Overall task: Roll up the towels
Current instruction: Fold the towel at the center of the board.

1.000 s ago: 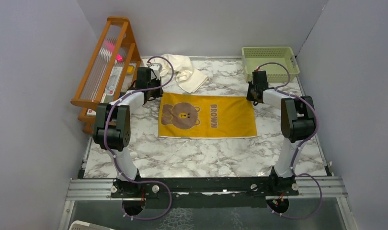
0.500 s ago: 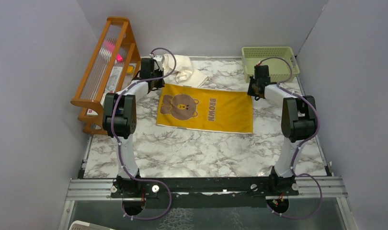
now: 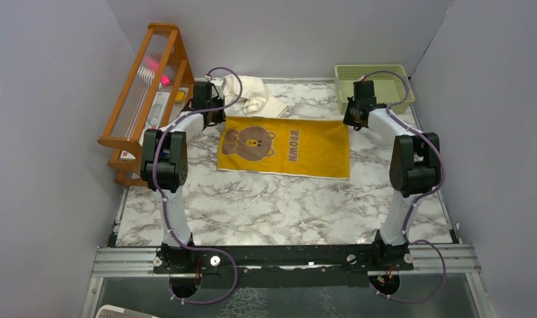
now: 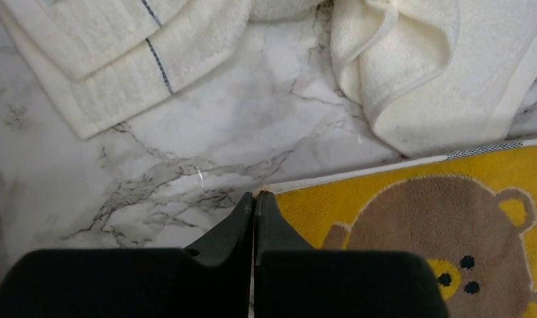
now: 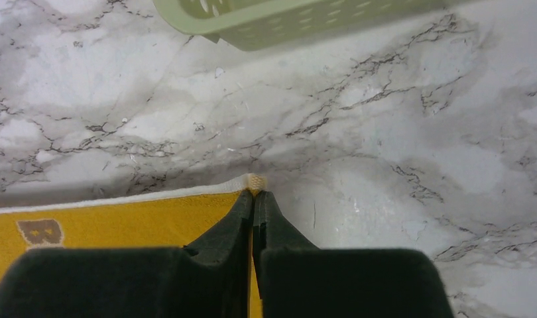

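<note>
- Left pincer (image 3: pixel 213 120), in your top view, sits at the far left corner of the yellow towel (image 3: pixel 305 149). Your right pincer (image 3: pixel 351 124) sits at its far right corner.
- That towel lies flat, bear print up, on the marble tabletop (image 3: pixel 272 205) between your two arms. The cream towel (image 3: pixel 256 96) lies crumpled just behind its far left edge.
- A wooden rack (image 3: pixel 143 99) stands along the left side, and a green basket (image 3: pixel 375 67) stands in the far right corner.
- Your left wrist camera shows the left pincer (image 4: pixel 254 197) closed, its tips pinching the white-edged corner of the yellow towel (image 4: pixel 398 205). The cream towel (image 4: pixel 418 73) lies just beyond, one fold touching that edge on the right.
- Your right wrist camera shows the right pincer (image 5: pixel 254 196) closed on the other far corner of the yellow towel (image 5: pixel 133 222), a nub of hem poking past the tips. Bare marble lies beyond, then the basket (image 5: pixel 286 20) at the top.
</note>
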